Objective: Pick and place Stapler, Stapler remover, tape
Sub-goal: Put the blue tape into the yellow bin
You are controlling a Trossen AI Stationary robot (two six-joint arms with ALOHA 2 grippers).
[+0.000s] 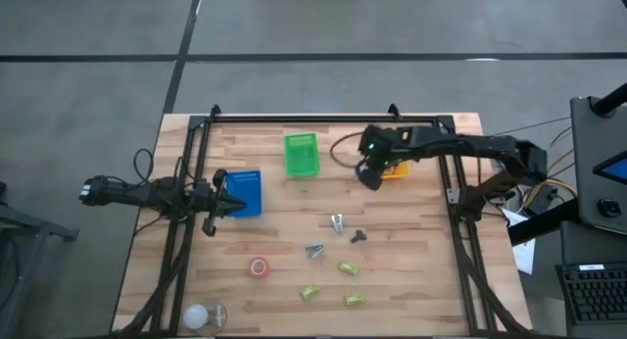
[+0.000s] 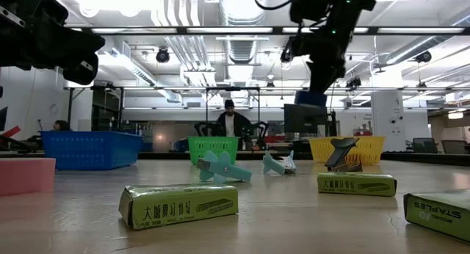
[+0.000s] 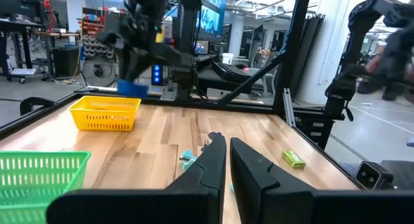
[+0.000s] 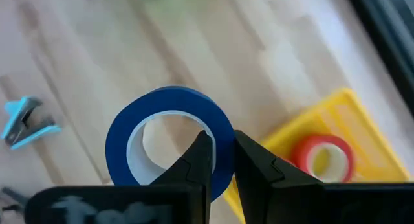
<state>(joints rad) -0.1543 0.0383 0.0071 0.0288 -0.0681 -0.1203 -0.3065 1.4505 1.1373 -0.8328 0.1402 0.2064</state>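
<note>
You have the right claw closed on the blue tape, its two dark fingers pinching the wall of the ring, one inside the white core and one outside. This grip suits a hollow ring, because the thin wall gives two flat faces to press on. In the high view the right claw hangs above the surface at about 1 o'clock from the centre, just beside the yellow basket. I judge you are carrying the roll to this basket, since one red tape with a pale centre already lies inside it.

The basket is of plastic lattice with open sides, like the green basket at 12 o'clock and the blue basket at 10 o'clock. The surface is of pale wooden planks, smooth and matte.

The left claw waits at 9 o'clock beside the blue basket; its fingers stand nearly together and hold nothing.

Another red tape lies flat at 7 o'clock. Near the centre lie small clamp-shaped tools, two pale blue, which I take for stapler removers, and one dark one. At 6 o'clock there are three yellow-green staple boxes, small cardboard blocks with printed sides.
</note>
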